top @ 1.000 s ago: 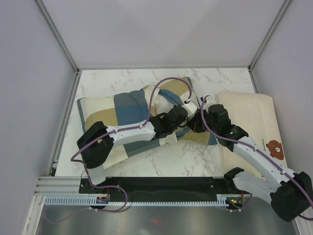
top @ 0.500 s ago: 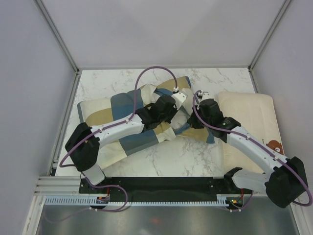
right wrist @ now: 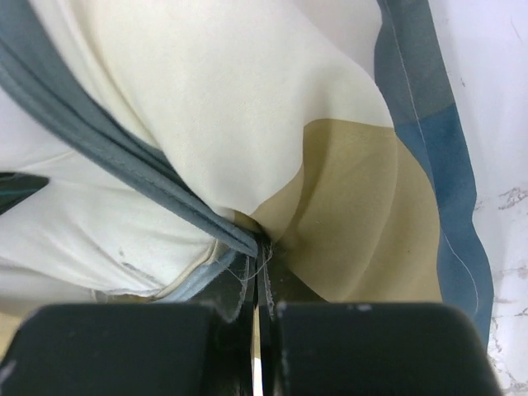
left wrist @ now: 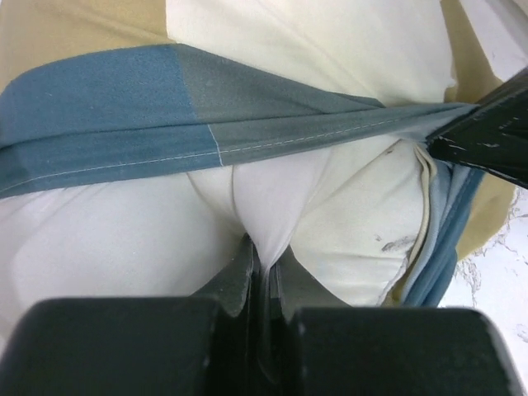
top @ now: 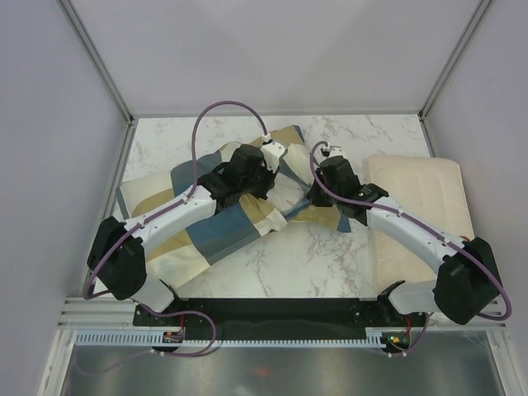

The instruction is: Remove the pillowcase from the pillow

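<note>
Robot lab cell: marble tabletop (top: 330, 256), plain grey walls (top: 272, 58).

the pillowcase (top: 206, 235) lies slantwise on the table (top: 330, 256), from the near left towards the middle back, with the pillow (left wrist: 272, 190) inside it and showing at its right end. the left tool (left wrist: 262, 257) sits at that end, nipping a fold of the pillow. the right tool (right wrist: 260, 276), just to its right, pinches the pillowcase's edge. a second pillow (top: 421, 194) lies along the table's right side, just beside the pillowcase and partly under the right arm.
</note>
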`<state>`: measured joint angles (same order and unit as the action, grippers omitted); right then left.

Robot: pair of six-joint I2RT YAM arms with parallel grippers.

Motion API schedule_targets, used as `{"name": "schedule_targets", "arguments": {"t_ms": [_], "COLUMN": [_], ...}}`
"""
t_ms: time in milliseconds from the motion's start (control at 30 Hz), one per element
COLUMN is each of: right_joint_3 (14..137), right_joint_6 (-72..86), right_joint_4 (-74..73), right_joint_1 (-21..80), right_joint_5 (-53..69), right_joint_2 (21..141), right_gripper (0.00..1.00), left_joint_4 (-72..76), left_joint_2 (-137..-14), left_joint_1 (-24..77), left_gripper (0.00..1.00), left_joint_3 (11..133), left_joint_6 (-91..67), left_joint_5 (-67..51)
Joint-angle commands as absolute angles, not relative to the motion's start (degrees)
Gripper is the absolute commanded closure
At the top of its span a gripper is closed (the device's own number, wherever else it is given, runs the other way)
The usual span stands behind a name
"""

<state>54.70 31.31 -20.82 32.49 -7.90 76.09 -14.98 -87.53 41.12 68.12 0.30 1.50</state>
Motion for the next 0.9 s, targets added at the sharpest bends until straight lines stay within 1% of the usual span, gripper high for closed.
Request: {"name": "schedule_targets", "arguments": {"t_ms": [0, 167, 367, 633, 867], "right_joint_3": [52.4, 52.1, 51.5, 54.4, 56.4], "right_joint_6": [27.9, 27.1, 25.0, 21.4, 19.9], "right_joint_4": [-41.1, -41.0, -41.7, -40.4, -40.8], "right_joint_1": [28.7, 26.6, 23.6, 17.0, 14.4], "right_joint_5": [-28.6, -28.4, -27.2, -24.9, -24.7], "right_joint_2": [80.0, 83.1, 84.7, 90.5, 94.8], "right_gripper": [1.0, 1.0, 1.0, 1.0, 1.0], "left_joint_4": [-20.7, -19.3, -18.3, -17.7, -17.2], "left_joint_2": [-80.3, -76.8, -77.3, -74.5, -74.1], "left_joint_1": [34.4, 31.6, 27.1, 26.1, 24.3], "left_gripper": [0.98, 0.98, 0.98, 0.98, 0.98], "left_joint_3": [67.7, 65.7, 64.9, 63.5, 63.6], "left_joint_6": [2.5, 2.4, 1.3, 1.2, 0.5], "left_joint_5": [14.3, 14.3, 11.6, 11.0, 9.4]}}
